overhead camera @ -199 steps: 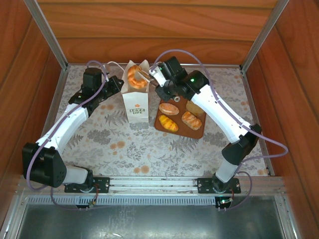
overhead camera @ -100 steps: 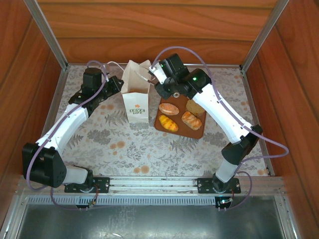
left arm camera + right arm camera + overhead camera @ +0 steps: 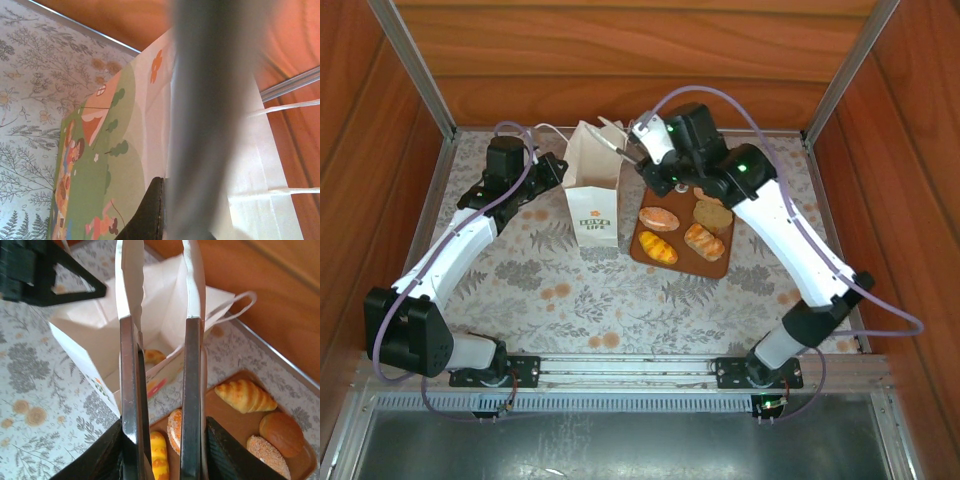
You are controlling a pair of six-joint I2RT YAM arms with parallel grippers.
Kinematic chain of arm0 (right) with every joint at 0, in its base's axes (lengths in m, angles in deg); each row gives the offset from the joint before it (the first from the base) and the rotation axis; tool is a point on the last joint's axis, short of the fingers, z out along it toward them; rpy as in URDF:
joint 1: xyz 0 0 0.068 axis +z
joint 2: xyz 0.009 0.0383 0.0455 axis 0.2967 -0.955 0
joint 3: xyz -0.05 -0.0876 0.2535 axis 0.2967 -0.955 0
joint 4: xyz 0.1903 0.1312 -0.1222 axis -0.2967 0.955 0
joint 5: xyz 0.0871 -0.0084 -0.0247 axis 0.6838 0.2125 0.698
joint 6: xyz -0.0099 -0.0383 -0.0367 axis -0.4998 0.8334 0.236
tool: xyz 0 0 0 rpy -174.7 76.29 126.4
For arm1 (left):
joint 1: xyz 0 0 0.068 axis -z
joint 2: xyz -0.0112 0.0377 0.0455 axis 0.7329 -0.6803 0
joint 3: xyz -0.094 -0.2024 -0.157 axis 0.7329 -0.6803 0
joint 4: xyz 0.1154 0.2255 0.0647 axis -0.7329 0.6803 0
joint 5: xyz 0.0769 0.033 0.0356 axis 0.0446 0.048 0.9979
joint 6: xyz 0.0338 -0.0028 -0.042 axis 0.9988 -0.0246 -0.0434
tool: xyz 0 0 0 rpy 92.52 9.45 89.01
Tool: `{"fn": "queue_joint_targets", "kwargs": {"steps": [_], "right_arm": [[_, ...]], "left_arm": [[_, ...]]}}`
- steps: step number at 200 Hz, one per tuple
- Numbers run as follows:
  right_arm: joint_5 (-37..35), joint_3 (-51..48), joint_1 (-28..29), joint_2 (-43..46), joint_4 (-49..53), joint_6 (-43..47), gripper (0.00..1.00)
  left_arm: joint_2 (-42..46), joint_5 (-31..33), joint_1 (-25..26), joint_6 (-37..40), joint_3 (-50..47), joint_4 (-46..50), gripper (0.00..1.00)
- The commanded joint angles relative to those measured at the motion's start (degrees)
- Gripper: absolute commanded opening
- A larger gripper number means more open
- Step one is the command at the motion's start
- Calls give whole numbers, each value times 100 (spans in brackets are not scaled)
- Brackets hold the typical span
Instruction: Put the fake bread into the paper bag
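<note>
While your right fingers are hovering open and empty above the paper bag, be lifting them clear of its rim.

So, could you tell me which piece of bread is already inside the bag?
The golden piece at the bottom of the paper bag; the others all lie on the brown board.

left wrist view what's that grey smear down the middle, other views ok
Left wrist: likely the arm's cable too close to focus; paper bag print behind is sharp. Right wrist: fingers, bag, fake bread crisp. Top external: evenly lit, sharp.
</note>
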Motion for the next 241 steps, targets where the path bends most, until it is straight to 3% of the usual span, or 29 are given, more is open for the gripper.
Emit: {"fn": "queue_joint_targets", "kwargs": {"steps": [1,52,131,173,241], "right_arm": [[288,-251,-115,475,-445,-94,40],[175,-991,-399,1543,-465,-321,40],[152,-2955,-1559,2848,-87,-238,38],[-51,-3982,-1628,2939,-247,663,40],[-328,-4950,-1628,2652,-718,1724,43]], "left_arm": [[96,82,23,110,136,133,0],[131,175,22,150,135,186,0],[133,247,5,279,207,291,0],[131,268,-12,351,289,352,16],[253,257,-47,516,481,440,56]]}}
